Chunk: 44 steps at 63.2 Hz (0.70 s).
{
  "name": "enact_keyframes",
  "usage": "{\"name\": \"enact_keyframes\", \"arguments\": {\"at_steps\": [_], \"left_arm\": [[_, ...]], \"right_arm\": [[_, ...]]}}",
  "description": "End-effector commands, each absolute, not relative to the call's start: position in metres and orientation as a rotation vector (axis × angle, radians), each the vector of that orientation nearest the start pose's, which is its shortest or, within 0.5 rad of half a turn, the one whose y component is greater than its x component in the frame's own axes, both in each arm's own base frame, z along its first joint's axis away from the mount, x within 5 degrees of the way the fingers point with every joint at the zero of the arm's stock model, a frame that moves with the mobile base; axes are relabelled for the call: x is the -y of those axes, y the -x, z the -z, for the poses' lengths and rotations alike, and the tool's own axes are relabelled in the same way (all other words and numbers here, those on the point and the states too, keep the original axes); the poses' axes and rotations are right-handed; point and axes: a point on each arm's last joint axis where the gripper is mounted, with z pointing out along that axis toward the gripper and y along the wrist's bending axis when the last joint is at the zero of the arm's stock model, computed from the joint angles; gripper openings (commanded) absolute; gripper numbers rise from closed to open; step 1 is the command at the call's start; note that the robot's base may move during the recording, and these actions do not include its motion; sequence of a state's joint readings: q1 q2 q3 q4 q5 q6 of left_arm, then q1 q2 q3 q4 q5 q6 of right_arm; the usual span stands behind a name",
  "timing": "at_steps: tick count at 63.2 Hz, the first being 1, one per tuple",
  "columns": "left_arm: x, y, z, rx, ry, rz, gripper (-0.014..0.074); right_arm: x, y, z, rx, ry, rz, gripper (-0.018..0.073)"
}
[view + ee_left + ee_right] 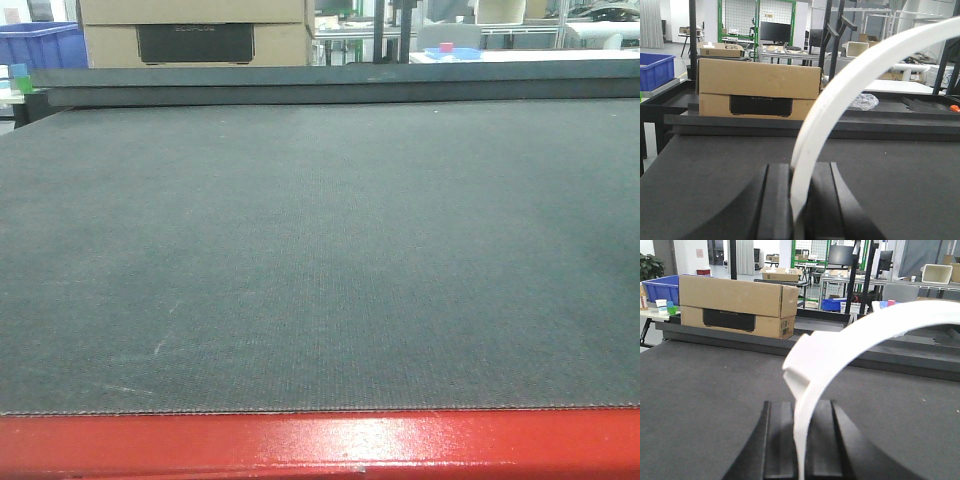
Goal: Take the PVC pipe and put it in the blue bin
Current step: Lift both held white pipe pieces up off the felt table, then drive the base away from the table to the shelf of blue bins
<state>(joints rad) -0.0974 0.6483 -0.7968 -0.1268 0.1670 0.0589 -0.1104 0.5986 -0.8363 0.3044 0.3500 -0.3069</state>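
In the left wrist view, my left gripper (800, 170) is shut on one end of a white arched PVC pipe (850, 85), which curves up and off to the right. In the right wrist view, my right gripper (801, 407) is likewise shut on a white arched PVC pipe (865, 335) with a stepped tab near the jaws. Both grippers hang over the dark table mat (320, 250); neither shows in the front view. The blue bin (40, 45) stands beyond the table's far left corner, as the left wrist view (655, 70) and right wrist view (660, 287) also show.
A cardboard box (195, 35) sits on the raised black ledge at the back of the table. A red front edge (320, 445) borders the mat. A small blue tray (452, 52) and workshop benches lie farther back.
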Motion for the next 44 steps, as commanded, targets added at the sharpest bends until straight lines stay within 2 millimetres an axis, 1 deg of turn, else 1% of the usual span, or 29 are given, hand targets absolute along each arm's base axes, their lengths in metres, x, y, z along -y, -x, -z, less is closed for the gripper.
{"name": "enact_keyframes", "arguments": {"at_steps": [1, 44], "left_arm": [[0.0144, -0.1241, -0.4158, -1.457, -0.039, 0.152, -0.0111], [0.0144, -0.1241, -0.4158, -1.457, -0.039, 0.152, -0.0111]], "right_arm": [[0.0032, -0.1085, -0.4171, -1.545, 0.007, 0.03, -0.0162], [0.0032, -0.1085, -0.4171, -1.545, 0.007, 0.03, -0.0162]]}}
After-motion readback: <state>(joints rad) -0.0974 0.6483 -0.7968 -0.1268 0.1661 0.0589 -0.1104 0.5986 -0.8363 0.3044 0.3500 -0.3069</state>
